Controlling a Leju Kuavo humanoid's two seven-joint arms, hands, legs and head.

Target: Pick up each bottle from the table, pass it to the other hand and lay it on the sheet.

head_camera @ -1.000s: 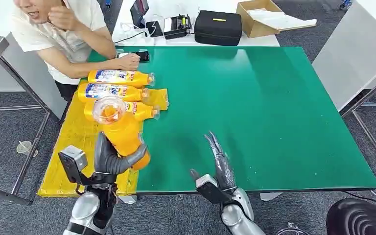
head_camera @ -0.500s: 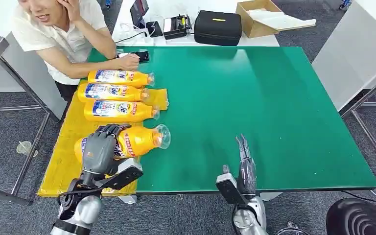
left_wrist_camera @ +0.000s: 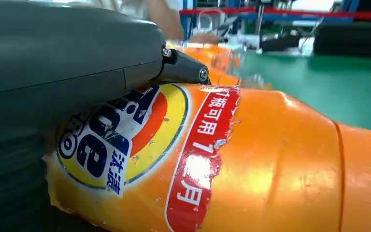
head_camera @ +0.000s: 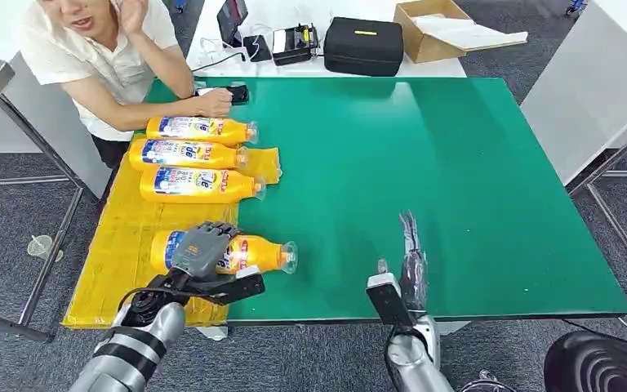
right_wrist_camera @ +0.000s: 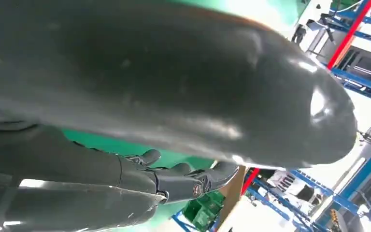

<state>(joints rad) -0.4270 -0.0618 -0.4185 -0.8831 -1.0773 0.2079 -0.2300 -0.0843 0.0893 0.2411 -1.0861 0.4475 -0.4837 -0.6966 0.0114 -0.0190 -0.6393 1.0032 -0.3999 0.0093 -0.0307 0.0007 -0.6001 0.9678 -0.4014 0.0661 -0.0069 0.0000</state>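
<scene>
We see the left hand (head_camera: 198, 249) lying over a detergent bottle (head_camera: 241, 254), its fingers (head_camera: 212, 231) curled across the label and hiding the middle of it; the bottle lies on its side at the near edge of the yellow sheet (head_camera: 122, 237), its clear cap over the green bench (head_camera: 424, 163). The right hand (head_camera: 410, 265) holds nothing, fingers straight and close together. Three more bottles (head_camera: 200, 155) lie in a row farther back. A person (head_camera: 98, 49) leans on the far corner.
</scene>
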